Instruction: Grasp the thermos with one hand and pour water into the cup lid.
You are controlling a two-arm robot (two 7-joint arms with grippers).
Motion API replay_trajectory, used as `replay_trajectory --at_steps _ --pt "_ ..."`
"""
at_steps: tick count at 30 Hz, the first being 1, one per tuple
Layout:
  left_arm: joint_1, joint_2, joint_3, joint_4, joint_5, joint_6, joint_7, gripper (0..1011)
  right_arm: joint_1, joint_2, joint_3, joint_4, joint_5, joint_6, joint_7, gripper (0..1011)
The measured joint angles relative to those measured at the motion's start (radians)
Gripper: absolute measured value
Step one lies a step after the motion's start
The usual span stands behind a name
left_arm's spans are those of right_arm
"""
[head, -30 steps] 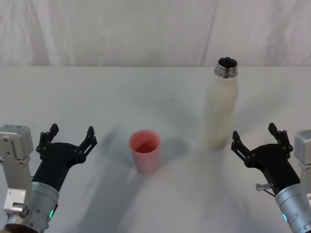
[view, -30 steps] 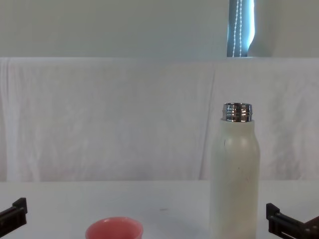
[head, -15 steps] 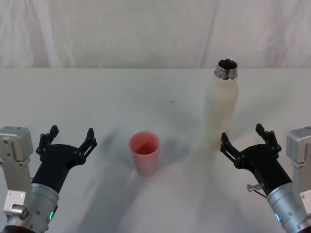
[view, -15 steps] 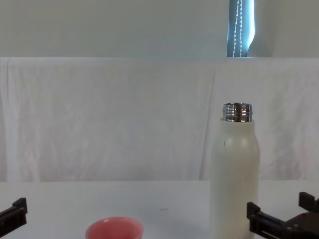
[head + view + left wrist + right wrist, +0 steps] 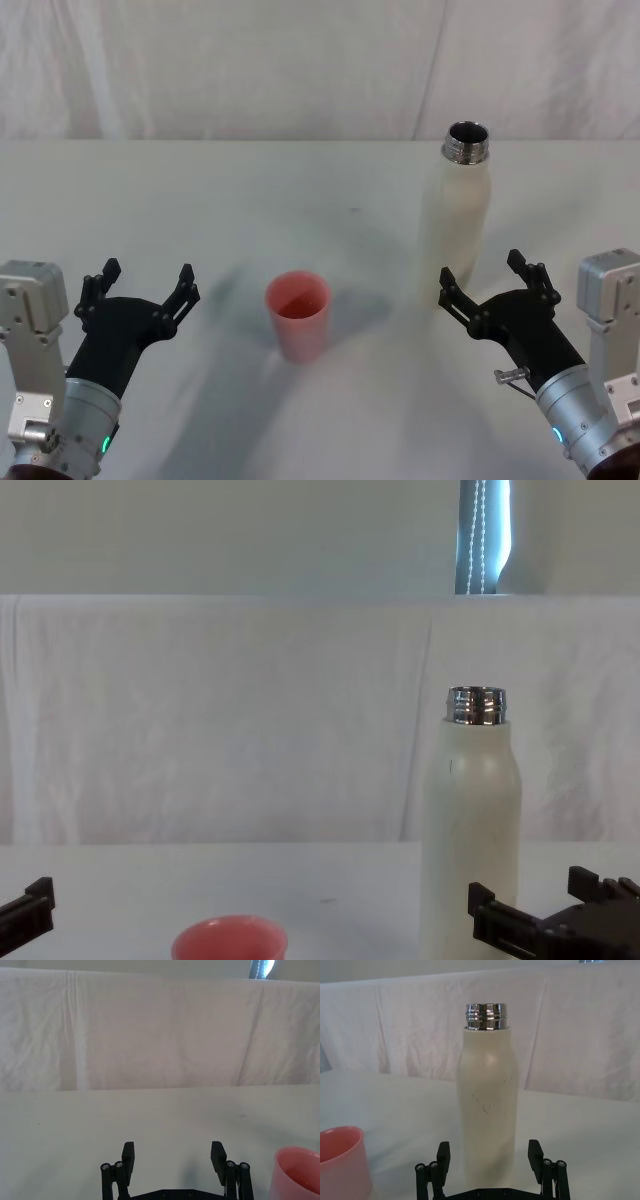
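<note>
The head view looks into the thermos (image 5: 456, 220) through its open silver neck; the chest view shows that threaded neck side-on. The right wrist view shows fine scratches on the matte cream body. Count: 1 thermos, 1 cup lid (image 5: 297, 313), 2 tools. The thermos stands upright on the bare white counter (image 5: 250, 200). The cup lid — pink, round, smooth-rimmed — sits well to the left of the thermos. The right tool (image 5: 488, 285) is spread wide just in front of the thermos base, not touching. The left tool (image 5: 140, 284), also wide, holds nothing — far left of the thermos.
</note>
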Motion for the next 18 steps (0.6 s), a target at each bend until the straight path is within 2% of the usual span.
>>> replay_trajectory --at_steps 18 --pt "0.000 0.000 0.000 0.000 0.000 0.000 0.000 1001 0.073 -0.015 -0.006 0.076 -0.025 0.007 0.008 1003"
